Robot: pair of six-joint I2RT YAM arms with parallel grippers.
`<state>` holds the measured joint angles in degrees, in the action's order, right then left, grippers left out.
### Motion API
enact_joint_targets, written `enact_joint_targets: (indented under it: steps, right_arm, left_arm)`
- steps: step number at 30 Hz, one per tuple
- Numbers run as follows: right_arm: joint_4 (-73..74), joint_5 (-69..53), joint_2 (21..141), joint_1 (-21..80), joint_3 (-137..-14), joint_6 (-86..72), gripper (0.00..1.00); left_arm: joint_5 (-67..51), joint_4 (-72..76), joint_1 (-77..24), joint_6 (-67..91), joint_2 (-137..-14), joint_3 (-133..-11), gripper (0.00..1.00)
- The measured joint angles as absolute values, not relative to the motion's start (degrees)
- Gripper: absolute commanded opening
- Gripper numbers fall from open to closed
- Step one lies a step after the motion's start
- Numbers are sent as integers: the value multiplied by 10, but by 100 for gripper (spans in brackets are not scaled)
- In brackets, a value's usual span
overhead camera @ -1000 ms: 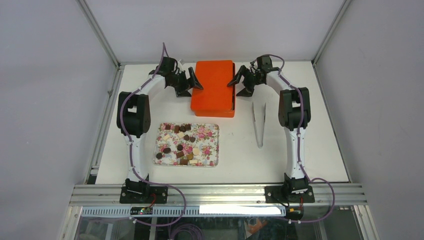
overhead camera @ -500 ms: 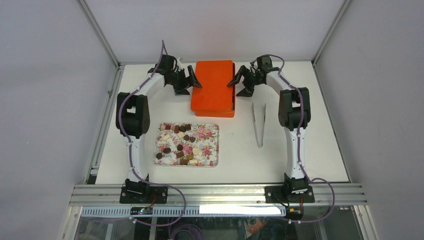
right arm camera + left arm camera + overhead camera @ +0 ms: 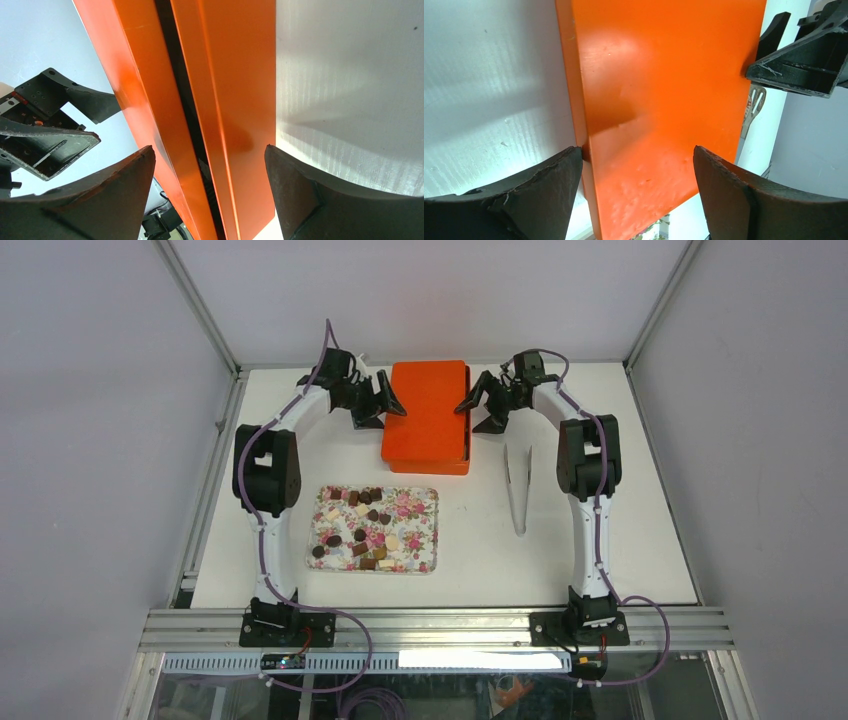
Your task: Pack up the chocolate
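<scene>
From above, my left gripper [image 3: 387,414] stands spread wide at the left edge of the orange box [image 3: 428,415], and my right gripper [image 3: 472,417] spreads as wide at its right edge; neither grips anything. The chocolate [image 3: 362,525] lies on a floral tray [image 3: 425,545], well back from my left gripper toward my bases. Metal tongs [image 3: 517,485] lie just behind my right gripper. At my left wrist, the left gripper [image 3: 636,151] straddles the box's [image 3: 659,75] edge, one finger [image 3: 549,190] beside its side wall. At my right wrist, the right gripper [image 3: 209,149] straddles the opposite edge of the box [image 3: 235,75], where a dark seam runs between lid and base.
</scene>
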<state>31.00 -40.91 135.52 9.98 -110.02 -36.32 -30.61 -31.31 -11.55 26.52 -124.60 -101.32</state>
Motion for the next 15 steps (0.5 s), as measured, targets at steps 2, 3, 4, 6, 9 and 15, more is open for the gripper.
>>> enact_joint_targets:
  steps: [2,3,4,6,9,15]
  right_arm:
    - [310,-409,1355,100,-1100,-363,84]
    - [310,-409,1355,100,-1100,-363,84]
    - [311,-409,1355,100,-1100,-363,84]
    - [311,-409,1355,100,-1100,-363,83]
    - [311,-409,1355,100,-1100,-363,83]
    - [311,-408,1355,98,-1100,-365,78]
  left_arm:
    - [-307,-313,-119,266,-1246,-1016,82]
    - [-308,-313,-121,266,-1246,-1018,82]
    - [-308,-312,-123,266,-1246,-1019,82]
    - [-312,-312,-124,267,-1246,-1020,82]
    - [-316,-312,-127,270,-1246,-1022,82]
    - [-322,-308,-128,279,-1246,-1034,82]
